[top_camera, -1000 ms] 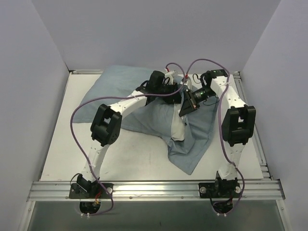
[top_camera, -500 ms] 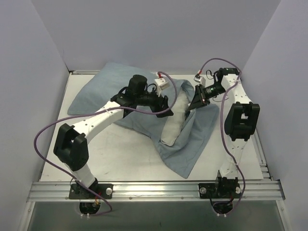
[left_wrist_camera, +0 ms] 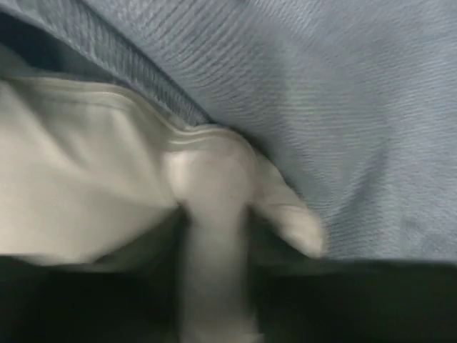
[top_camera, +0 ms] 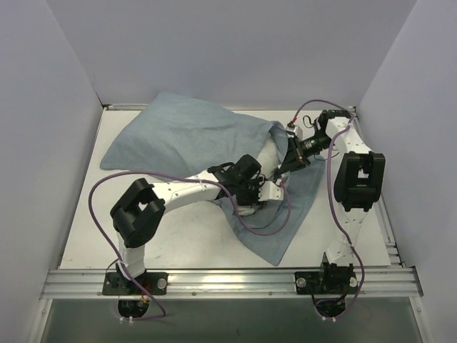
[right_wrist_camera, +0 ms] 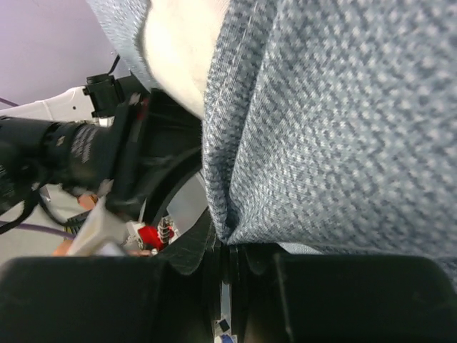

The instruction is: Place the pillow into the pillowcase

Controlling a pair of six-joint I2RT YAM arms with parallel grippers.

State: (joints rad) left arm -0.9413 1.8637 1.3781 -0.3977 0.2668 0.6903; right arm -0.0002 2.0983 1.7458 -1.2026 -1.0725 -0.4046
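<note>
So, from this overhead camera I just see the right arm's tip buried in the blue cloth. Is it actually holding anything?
Observer: Yes. Its wrist camera shows the right gripper pinched shut on a fold of the pillowcase.
Visitor: Is the white thing caught in there too?
Observer: No. In that view only blue cloth sits between the jaws; the pillow bulges above the fold, clear of the pinch.
Visitor: What does the other wrist camera add?
Observer: It is blurred, but it shows the pillow's raised seam lying right against the edge of the blue cloth.
</note>
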